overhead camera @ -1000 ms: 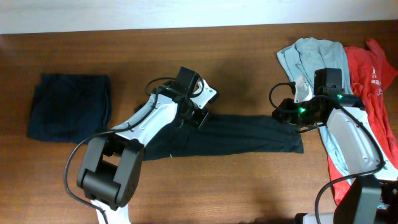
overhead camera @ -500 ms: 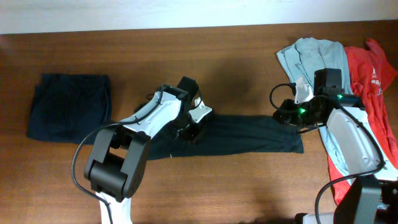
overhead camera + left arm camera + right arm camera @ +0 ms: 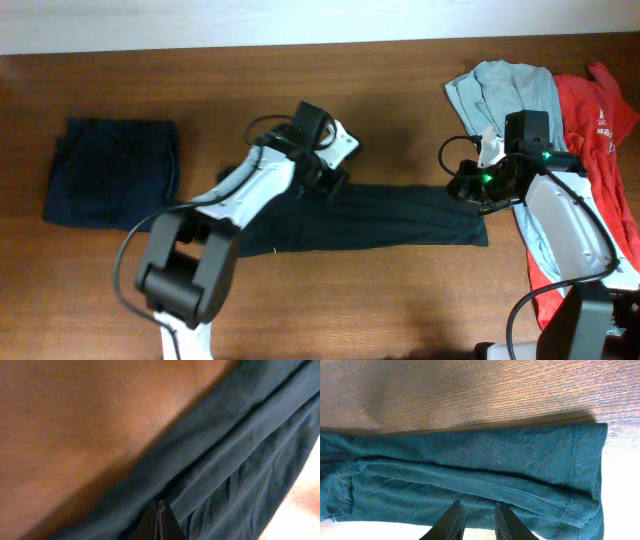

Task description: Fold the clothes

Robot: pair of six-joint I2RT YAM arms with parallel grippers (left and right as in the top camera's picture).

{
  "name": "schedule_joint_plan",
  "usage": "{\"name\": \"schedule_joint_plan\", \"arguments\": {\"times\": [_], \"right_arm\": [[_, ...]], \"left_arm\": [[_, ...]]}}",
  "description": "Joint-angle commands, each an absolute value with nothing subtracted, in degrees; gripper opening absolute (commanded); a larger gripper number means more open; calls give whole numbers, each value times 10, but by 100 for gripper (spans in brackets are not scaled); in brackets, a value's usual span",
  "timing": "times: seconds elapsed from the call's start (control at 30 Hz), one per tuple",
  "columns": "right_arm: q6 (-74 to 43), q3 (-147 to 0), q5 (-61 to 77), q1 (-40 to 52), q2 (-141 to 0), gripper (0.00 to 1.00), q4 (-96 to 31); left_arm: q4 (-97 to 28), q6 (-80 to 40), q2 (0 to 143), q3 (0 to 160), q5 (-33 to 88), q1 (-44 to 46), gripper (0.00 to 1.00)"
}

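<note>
1. Dark garment [image 3: 400, 222]: soft thin fabric, lying as a long flat band across the middle of the counter [image 3: 400, 100], w/ lengthwise folds & a stitched hem at its right end.
2. Counter: brown wood, showing fine grain, matte.
3. Left fingers [image 3: 161, 527]: pressing closed to a point at a fabric ridge on the band's left part. Can't tell if cloth is being pinched betw. them.
4. Right fingers [image 3: 451, 524]: standing slightly apart, pointing at the band's right end near the hem, gripping nothing.
5. Navy garment [image 3: 110, 185]: sitting folded in a rough rectangle at far left, well apart from the band.
6. Pale blue-grey garment [image 3: 500, 85] & red garment [image 3: 595, 110]: lying crumpled at the right edge, touching each other. Right arm [image 3: 565, 220] is covering part of both.
</note>
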State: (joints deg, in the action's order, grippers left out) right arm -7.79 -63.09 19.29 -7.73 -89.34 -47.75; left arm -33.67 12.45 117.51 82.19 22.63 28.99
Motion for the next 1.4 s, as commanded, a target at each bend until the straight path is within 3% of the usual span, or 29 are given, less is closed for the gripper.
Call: {"name": "schedule_joint_plan", "arguments": {"times": [0.0, 0.37, 0.43, 0.57, 0.73, 1.07, 1.23, 1.37], "right_arm": [[-85, -629, 183, -75, -896, 26, -479], [-84, -629, 173, -75, -896, 26, -482], [-84, -629, 173, -75, -896, 26, -482], [-85, -629, 173, -75, -896, 31, -482], [-85, -629, 173, -75, -896, 36, -482], [-84, -629, 173, -75, -896, 36, -482], [-84, -629, 173, -75, -896, 36, -485], [-84, -629, 173, -75, -896, 37, -485]], "left_arm": [[-340, 124, 1211, 826, 242, 319, 0], [-500, 117, 1145, 875, 232, 333, 0], [-493, 117, 1142, 875, 175, 333, 6], [-454, 117, 1144, 875, 155, 333, 32], [-425, 164, 1171, 874, 150, 335, 37], [-396, 254, 1222, 874, 150, 336, 36], [-398, 254, 1221, 874, 150, 336, 5], [-421, 252, 1221, 880, 150, 336, 1]]}}
